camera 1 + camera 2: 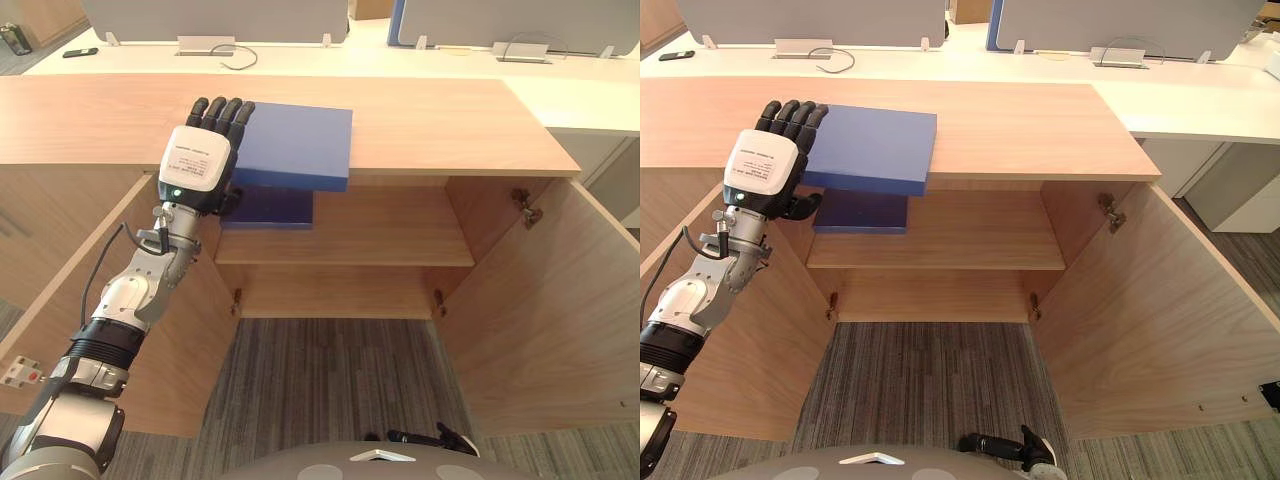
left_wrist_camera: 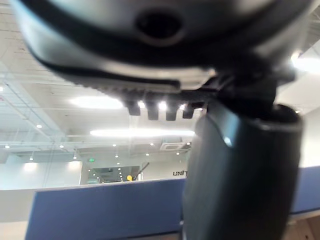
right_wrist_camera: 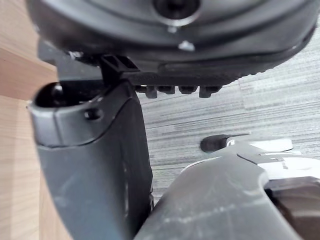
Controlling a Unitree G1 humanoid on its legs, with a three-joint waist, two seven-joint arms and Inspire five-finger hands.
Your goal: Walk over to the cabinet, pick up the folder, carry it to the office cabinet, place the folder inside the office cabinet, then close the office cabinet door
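The blue folder (image 1: 295,145) lies flat on the wooden cabinet's top (image 1: 450,120), its front part sticking out over the open compartment. My left hand (image 1: 200,160) is at its left edge, fingers wide open and not gripping it. In the left wrist view the folder (image 2: 100,210) shows past the thumb (image 2: 240,180). A darker blue flat thing (image 1: 268,208) lies on the inner shelf (image 1: 380,235) right below. My right hand (image 3: 95,165) hangs low over the carpet, fingers relaxed and holding nothing.
Both cabinet doors stand wide open: the left door (image 1: 60,260) beside my left arm, the right door (image 1: 540,310) swung out to the right. Behind the cabinet runs a white desk (image 1: 440,60) with grey divider panels. Striped grey carpet (image 1: 330,380) lies in front.
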